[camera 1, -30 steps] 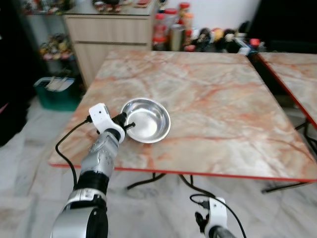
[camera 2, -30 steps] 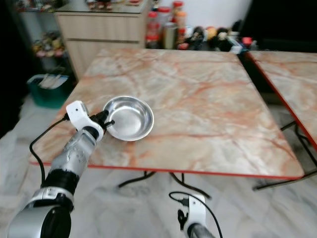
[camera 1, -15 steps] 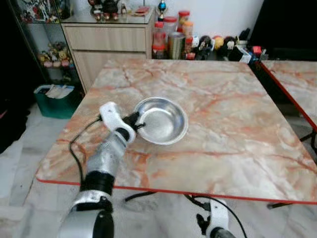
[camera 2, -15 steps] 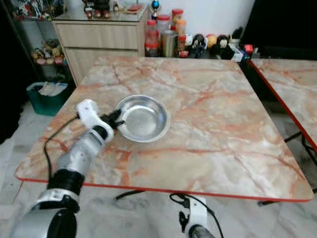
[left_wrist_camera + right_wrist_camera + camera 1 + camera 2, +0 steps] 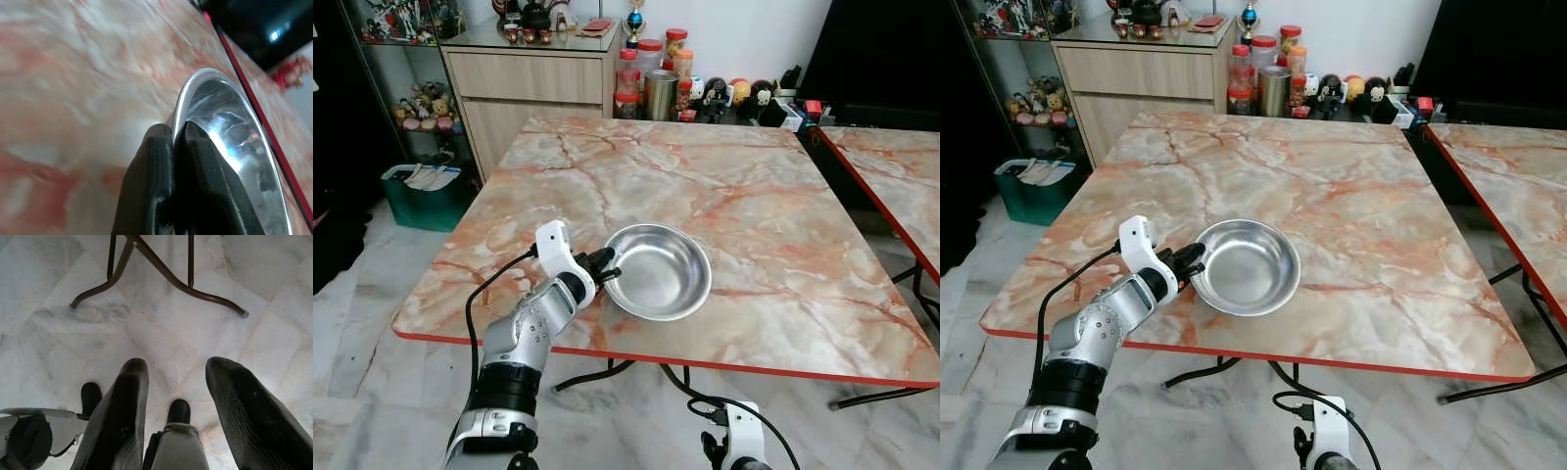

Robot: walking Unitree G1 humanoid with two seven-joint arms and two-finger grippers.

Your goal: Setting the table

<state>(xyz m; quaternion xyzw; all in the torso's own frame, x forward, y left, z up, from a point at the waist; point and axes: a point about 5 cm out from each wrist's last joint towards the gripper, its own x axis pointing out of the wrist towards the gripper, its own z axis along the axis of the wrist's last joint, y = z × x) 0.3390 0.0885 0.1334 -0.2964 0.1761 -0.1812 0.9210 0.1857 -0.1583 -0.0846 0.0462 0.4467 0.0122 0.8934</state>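
left tool (image 5: 605, 266) pinched tight on rim of steel bowl (image 5: 658, 271) | bowl near middle of front edge of marble tabletop (image 5: 754, 206), resting on it or just above, hard to tell | right tool (image 5: 178, 396) hanging spread open over floor | early days, only one dish out

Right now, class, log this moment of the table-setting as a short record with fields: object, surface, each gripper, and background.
object: steel bowl, empty, near the middle of the front edge
surface: marble table with a red rim
left gripper: left gripper shut on the bowl's rim, one finger outside, one inside
right gripper: right gripper open, hanging low over the floor by the table's legs
background: jars beside a wooden cabinet
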